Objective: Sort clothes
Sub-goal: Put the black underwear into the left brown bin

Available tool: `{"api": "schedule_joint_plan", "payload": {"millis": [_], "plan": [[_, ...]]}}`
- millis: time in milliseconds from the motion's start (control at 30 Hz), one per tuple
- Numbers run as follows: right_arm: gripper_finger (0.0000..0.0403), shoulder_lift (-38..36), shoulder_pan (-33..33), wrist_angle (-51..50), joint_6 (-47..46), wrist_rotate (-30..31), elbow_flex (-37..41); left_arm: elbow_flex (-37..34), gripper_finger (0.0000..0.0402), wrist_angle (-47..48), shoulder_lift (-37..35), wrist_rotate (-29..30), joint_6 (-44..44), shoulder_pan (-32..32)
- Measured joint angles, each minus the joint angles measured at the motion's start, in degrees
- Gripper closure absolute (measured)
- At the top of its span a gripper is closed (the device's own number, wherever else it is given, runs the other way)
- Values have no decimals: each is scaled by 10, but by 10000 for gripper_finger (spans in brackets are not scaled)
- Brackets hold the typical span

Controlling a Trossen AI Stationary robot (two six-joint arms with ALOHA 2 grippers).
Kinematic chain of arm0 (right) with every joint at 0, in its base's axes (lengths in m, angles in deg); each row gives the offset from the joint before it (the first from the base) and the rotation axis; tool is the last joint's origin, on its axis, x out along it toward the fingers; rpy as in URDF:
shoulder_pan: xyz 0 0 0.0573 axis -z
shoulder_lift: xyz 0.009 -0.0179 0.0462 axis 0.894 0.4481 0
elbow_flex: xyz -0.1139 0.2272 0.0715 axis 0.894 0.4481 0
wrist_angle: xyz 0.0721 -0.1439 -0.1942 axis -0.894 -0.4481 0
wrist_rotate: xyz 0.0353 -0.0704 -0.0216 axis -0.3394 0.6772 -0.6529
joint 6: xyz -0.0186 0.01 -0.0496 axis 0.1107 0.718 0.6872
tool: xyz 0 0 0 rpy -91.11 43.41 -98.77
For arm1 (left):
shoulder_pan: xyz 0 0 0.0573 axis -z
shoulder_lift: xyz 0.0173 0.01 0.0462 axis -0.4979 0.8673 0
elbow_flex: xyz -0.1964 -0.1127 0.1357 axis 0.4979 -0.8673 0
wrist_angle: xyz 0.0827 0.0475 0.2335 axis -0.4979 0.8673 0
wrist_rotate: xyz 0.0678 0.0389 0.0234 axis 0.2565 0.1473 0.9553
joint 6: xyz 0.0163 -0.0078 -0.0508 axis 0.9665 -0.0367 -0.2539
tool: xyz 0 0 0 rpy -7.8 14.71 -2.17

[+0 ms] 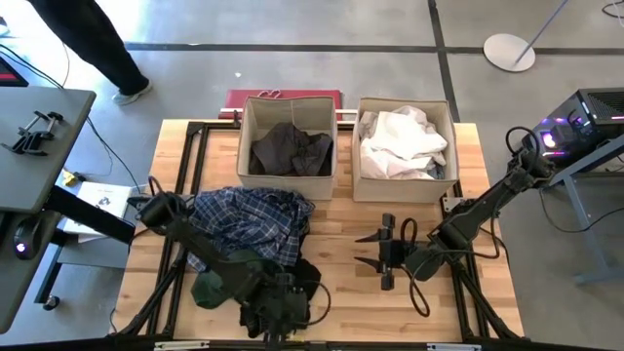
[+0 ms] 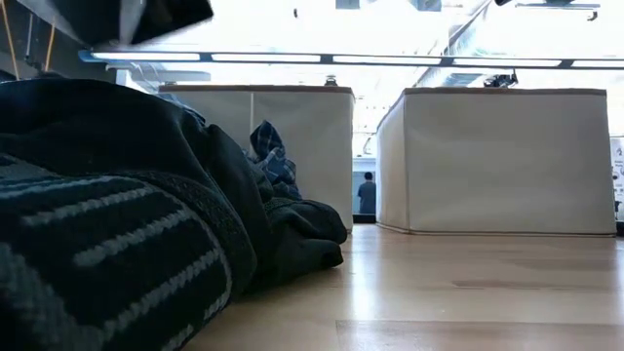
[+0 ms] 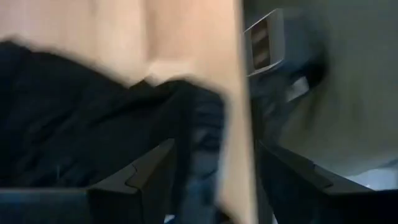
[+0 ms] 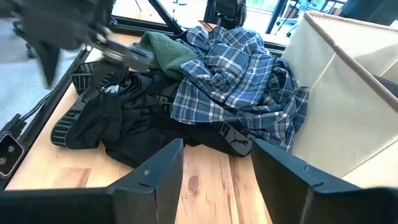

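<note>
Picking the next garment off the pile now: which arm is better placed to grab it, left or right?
Left, probably. The left gripper is already above the black clothing at the pile's near edge, fingers open and empty. The right gripper hovers open over bare table, apart from the pile.

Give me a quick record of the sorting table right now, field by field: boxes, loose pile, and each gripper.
left box: holds dark clothes
right box: holds white clothes
loose pile: blue plaid shirt over black pieces, dark green piece at the near edge
left gripper: low over the black pieces, fingers open
right gripper: open over bare table, facing the pile
</note>
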State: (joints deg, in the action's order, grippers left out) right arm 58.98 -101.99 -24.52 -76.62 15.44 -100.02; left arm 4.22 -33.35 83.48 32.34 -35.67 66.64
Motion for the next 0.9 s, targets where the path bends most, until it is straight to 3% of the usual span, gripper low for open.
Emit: {"api": "schedule_joint_plan", "payload": {"millis": [300,533,767,900], "plan": [[224,0,0,-5,-2,0,0,-3,190,79,3,7,83,-43],[224,0,0,-5,-3,0,0,-22,190,77,13,12,190,-46],[224,0,0,-4,-4,-1,0,-87,192,65,20,6,182,-46],[224,0,0,-4,-4,-4,0,-112,231,24,19,-11,188,-44]]}}
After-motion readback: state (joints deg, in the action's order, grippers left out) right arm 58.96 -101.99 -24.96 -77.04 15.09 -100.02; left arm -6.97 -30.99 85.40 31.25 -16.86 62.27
